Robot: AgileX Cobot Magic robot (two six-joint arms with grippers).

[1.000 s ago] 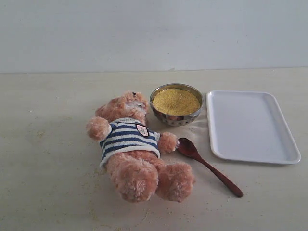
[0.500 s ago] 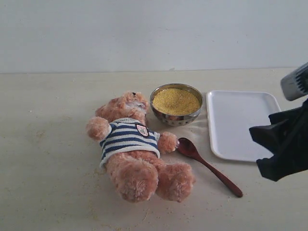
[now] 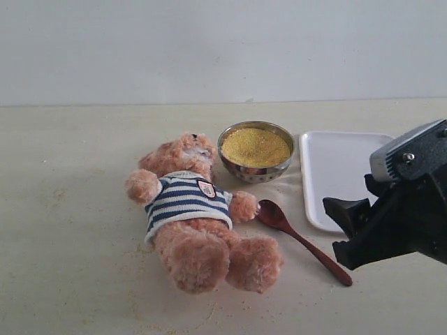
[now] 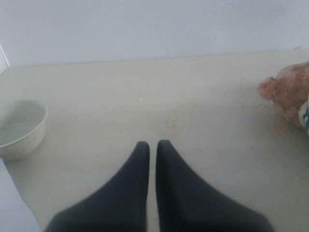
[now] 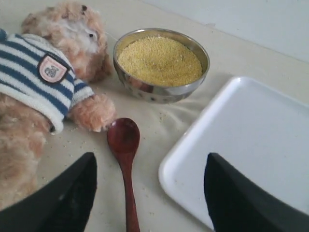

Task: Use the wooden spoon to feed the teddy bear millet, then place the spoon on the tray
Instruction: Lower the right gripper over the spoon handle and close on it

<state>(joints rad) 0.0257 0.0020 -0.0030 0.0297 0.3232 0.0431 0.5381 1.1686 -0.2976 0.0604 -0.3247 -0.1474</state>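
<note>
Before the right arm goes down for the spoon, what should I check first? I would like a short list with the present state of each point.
1. Right gripper open: ok, its jaws stand wide apart.
2. Wooden spoon free to grasp: ok, it lies flat on the table with the handle bare.
3. Handle inside the gripper's opening: ok in the right wrist view, though off-centre.
4. Spoon head clear of the teddy bear paw: cannot tell, they are very close.
5. Millet ready: ok, the metal bowl is upright and full.
6. Tray free: ok, the visible part is bare.
</note>
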